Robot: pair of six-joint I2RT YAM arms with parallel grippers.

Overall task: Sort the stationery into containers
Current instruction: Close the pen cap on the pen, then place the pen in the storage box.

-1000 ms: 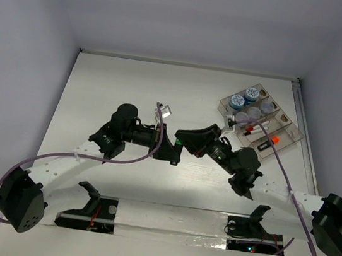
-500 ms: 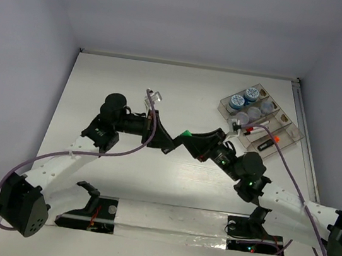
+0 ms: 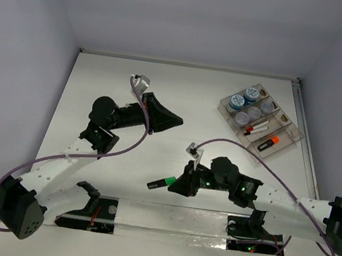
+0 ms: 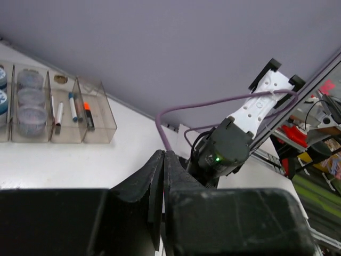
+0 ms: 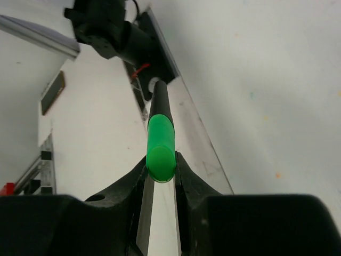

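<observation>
My right gripper is shut on a black highlighter with a green end and holds it low over the table near the front edge; in the right wrist view the green end sits clamped between the fingers. My left gripper is shut and empty, raised over the table's middle, its jaws pressed together in the left wrist view. The clear compartmented tray stands at the back right. It holds blue pots, greyish pots, pens and an orange-tipped highlighter. The tray also shows in the left wrist view.
Two black fixtures sit in a slotted strip along the table's front edge. Purple cables loop from both arms. White walls close in the table at the left, back and right. My right arm lies just beyond the left gripper's tips.
My right gripper has pulled back from the middle toward the front edge with the green highlighter in it. My left gripper has let go of the highlighter and swung back and away.
</observation>
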